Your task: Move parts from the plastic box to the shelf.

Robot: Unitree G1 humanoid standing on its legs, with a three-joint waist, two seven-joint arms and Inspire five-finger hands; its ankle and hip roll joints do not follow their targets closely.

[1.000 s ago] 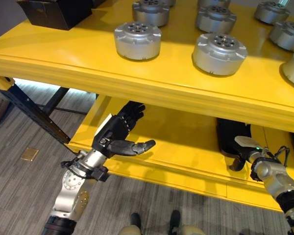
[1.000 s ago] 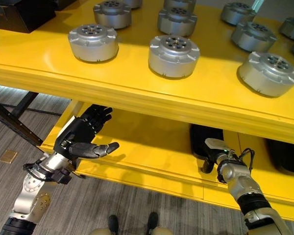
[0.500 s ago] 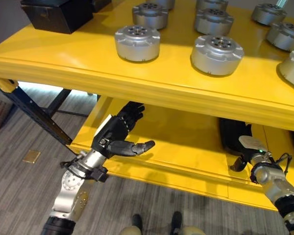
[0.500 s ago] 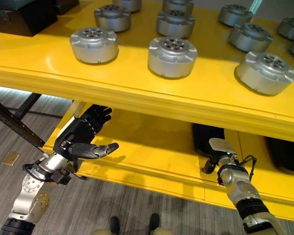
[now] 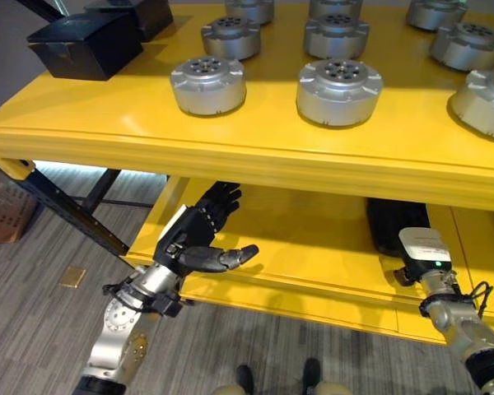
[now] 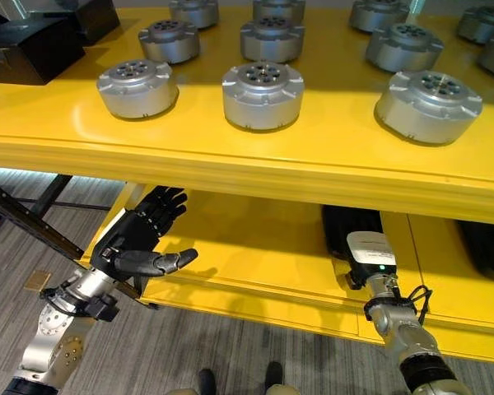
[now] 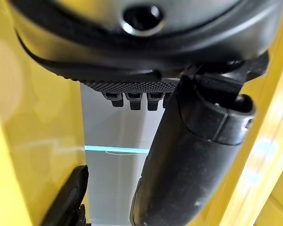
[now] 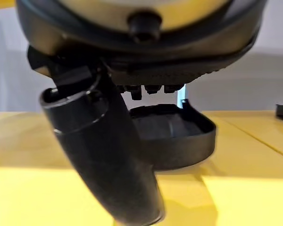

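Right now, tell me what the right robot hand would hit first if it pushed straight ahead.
Probably the black tray on the lower shelf: the right robot hand points straight at it, though the gap is unclear.

Parts on the shelf

Round silver-grey parts (image 5: 207,83) — flat discs with notched rims and a ring of holes in the top face — stand flat in rows on the top board of the yellow shelf (image 5: 230,156), set apart from one another, the nearest row just behind its front edge.
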